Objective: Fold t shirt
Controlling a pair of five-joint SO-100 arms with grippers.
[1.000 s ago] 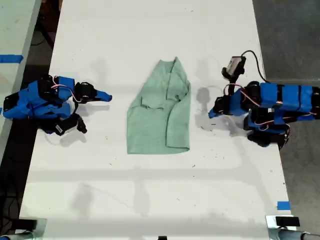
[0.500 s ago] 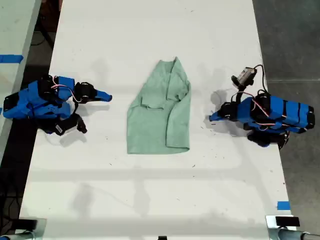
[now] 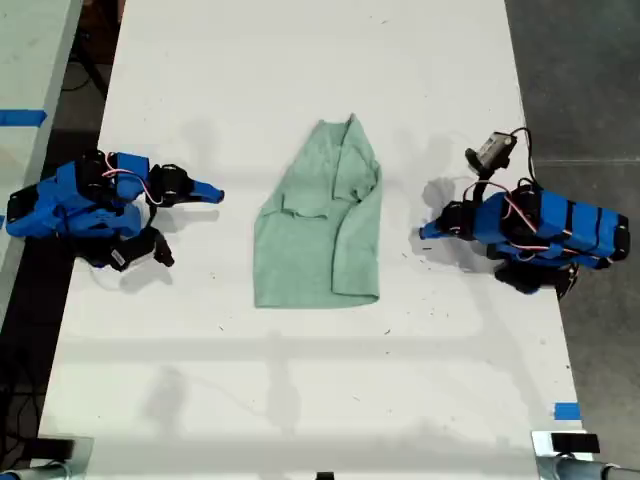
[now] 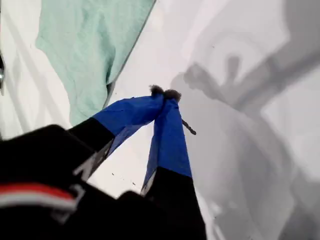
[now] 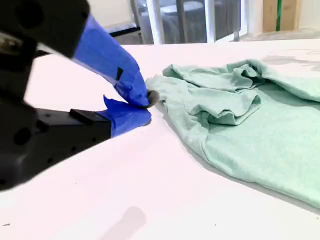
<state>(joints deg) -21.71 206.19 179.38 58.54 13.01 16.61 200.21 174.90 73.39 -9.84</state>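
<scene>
The pale mint-green t shirt [image 3: 320, 220] lies folded into a narrow shape mid-table, one sleeve tucked over its front. My first gripper [image 3: 425, 232] is shut on nothing. It sits just above the table at the exterior view's right, a short gap from the shirt's edge. In the first wrist view its blue tips [image 4: 165, 92] meet beside the t shirt [image 4: 90, 45]. My second gripper [image 3: 215, 192] rests low at the exterior view's left, shut and empty. Its tips [image 5: 148, 102] point at the t shirt [image 5: 240, 120], apart from it.
The white table [image 3: 300, 380] runs well beyond the shirt on every side. Blue tape marks [image 3: 566, 410] sit near the table's edge at the exterior view's lower right. A cable and camera [image 3: 492, 150] rise over the first arm. Dark floor lies past both long edges.
The first arm has settled lower and drawn back slightly toward the exterior view's right, its gripper staying shut. The second arm and the shirt have not moved.
</scene>
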